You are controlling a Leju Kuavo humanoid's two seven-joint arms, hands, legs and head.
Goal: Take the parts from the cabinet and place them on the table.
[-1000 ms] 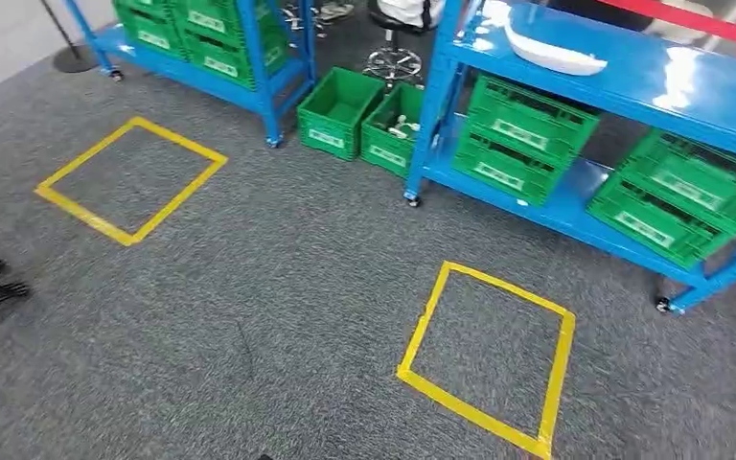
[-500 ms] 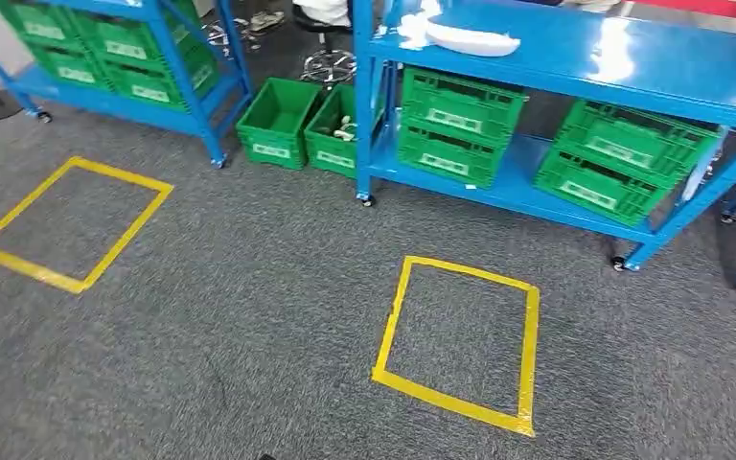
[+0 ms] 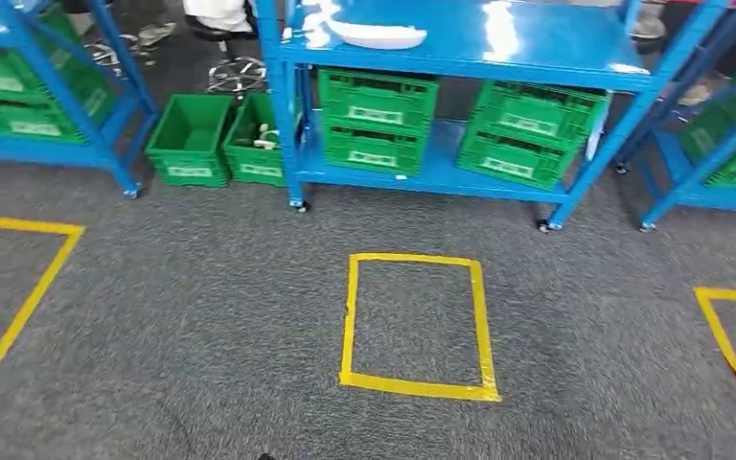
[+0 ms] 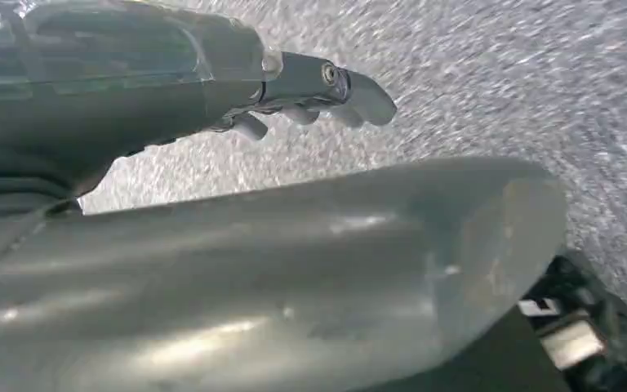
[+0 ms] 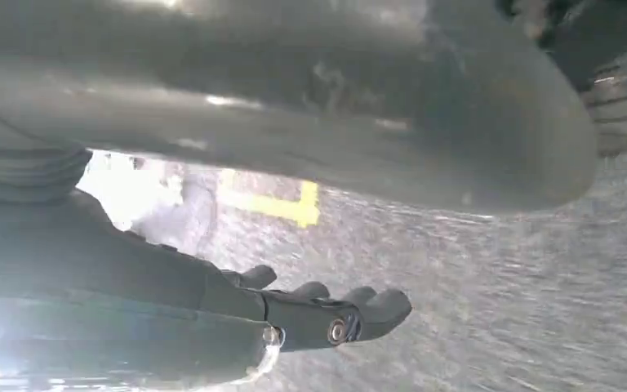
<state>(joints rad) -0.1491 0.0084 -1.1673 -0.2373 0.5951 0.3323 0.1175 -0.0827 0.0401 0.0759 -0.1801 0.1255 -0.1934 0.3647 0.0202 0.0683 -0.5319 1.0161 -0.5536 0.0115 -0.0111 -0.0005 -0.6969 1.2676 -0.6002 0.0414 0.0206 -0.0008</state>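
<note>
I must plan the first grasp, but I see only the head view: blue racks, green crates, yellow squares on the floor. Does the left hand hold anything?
Observer: No. In the left wrist view the left hand holds nothing; its fingers are stretched out, with grey carpet behind them.
Operator: And the right hand?
Observer: The right hand holds nothing either; its fingers are slightly curled and stand apart from the thumb.
Operator: What is behind it in that view?
Observer: The same carpet, with a piece of yellow tape on the floor beyond the hand.
</note>
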